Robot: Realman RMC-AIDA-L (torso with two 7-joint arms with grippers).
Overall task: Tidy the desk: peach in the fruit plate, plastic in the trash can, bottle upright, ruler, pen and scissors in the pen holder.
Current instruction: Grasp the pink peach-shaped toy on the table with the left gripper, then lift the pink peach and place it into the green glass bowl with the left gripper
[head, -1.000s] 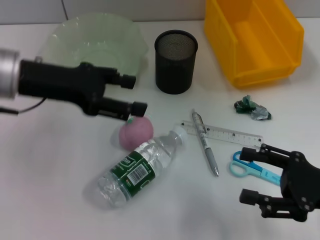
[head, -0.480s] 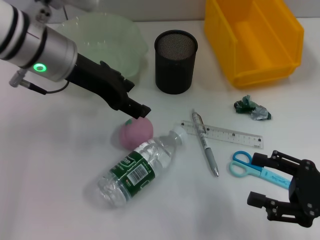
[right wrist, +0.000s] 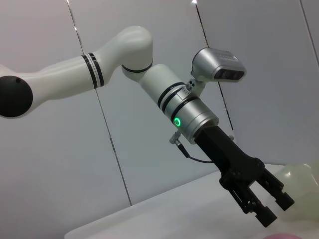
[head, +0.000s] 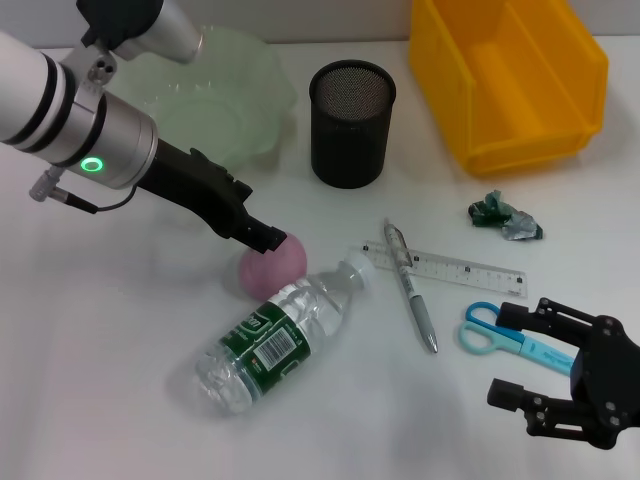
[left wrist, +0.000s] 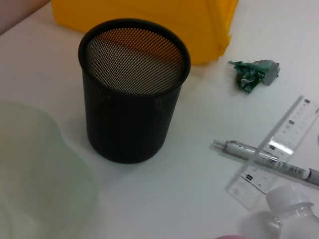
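Note:
The pink peach (head: 278, 270) lies on the table beside the neck of the clear bottle (head: 270, 340), which is on its side. My left gripper (head: 268, 237) is open and right at the peach's top; the right wrist view shows its fingers (right wrist: 265, 216) apart, just above the fruit. The pale green fruit plate (head: 215, 95) is at the back left. The black mesh pen holder (head: 351, 122) stands beside it. The ruler (head: 455, 266), pen (head: 412, 290) and blue scissors (head: 500, 335) lie at the right. The crumpled plastic (head: 505, 217) lies near the yellow trash can (head: 505, 75). My right gripper (head: 505, 352) hangs open by the scissors.
The left wrist view shows the pen holder (left wrist: 134, 94), the plastic (left wrist: 254, 73), the pen (left wrist: 264, 160) across the ruler (left wrist: 276, 149), the bottle cap (left wrist: 291, 201) and the plate's rim (left wrist: 35, 174). White table stretches along the front left.
My left arm has swung in and lowered its gripper from beside the plate onto the top of the peach. The right gripper has shifted only slightly.

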